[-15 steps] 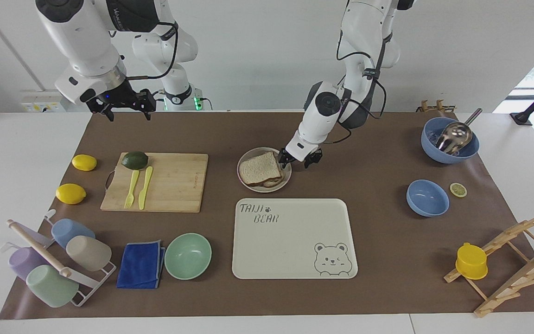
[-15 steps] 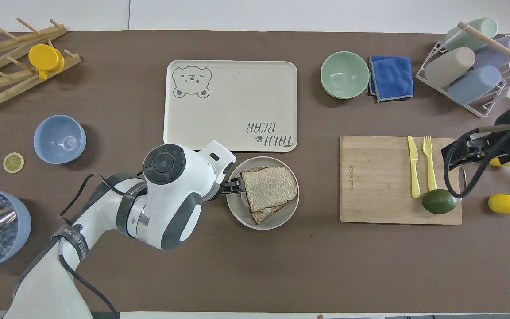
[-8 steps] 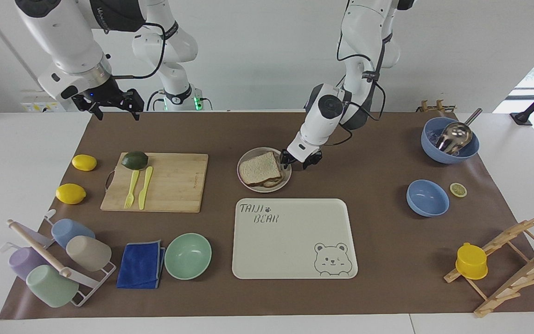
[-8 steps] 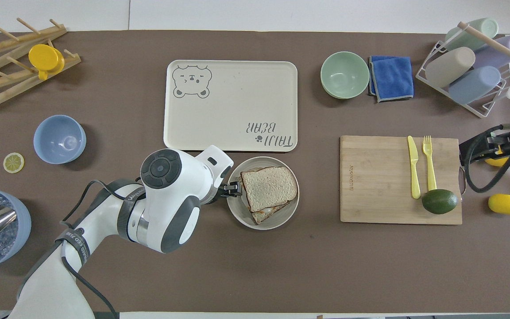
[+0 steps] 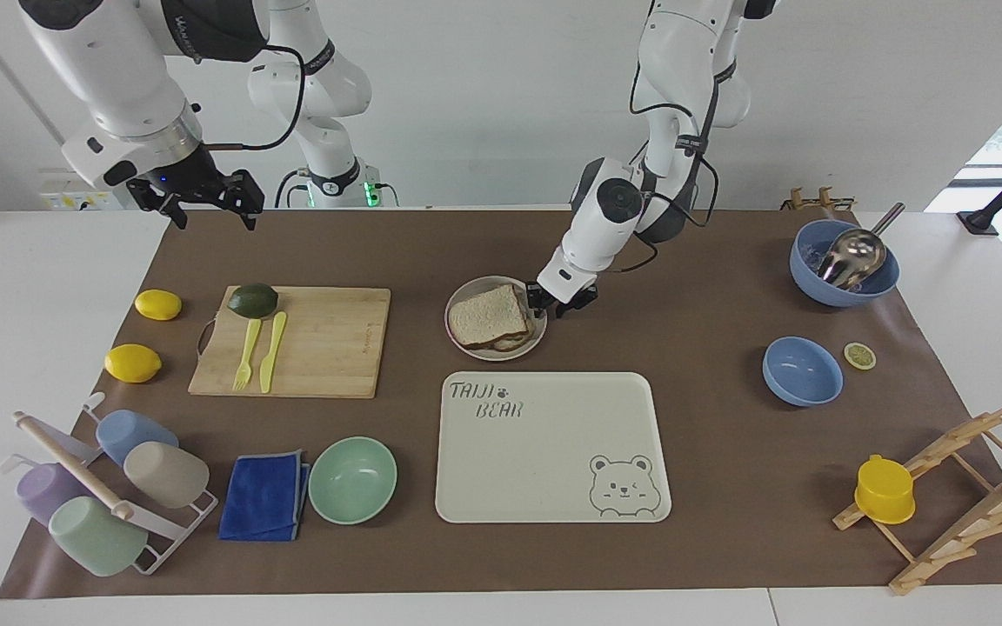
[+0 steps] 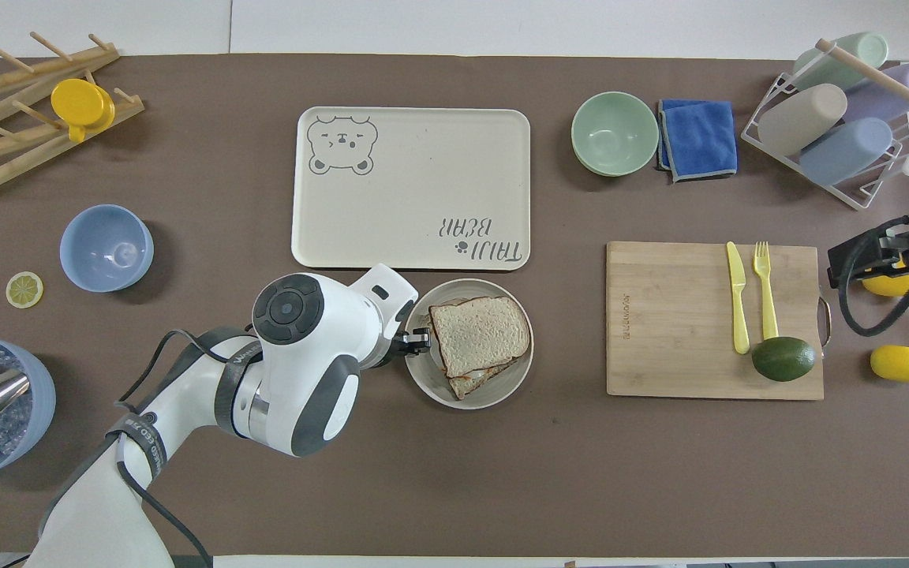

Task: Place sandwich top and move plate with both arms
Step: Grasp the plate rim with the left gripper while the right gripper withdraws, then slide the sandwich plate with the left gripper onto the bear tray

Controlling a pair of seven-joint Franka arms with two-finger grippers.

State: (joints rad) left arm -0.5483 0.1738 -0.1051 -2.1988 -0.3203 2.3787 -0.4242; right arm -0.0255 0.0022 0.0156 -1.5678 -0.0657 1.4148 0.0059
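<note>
Sandwich top (image 5: pixel 487 315) sits on the plate (image 5: pixel 464 347), just robot-side of the tray (image 5: pixel 553 448). Left gripper (image 5: pixel 556 303) pinches the plate's rim, bare mat beside it. Right gripper (image 5: pixel 203 203) hangs open over the mat's edge.

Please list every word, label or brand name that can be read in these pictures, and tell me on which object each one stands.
"TAIJI BEAR": printed on the rectangular cream tray with a bear drawing, in the corner nearest the round beige plate.
Small mark on the wooden cutting board: too small to read.
Lettering on the white robot arms: too blurred to read.
</note>
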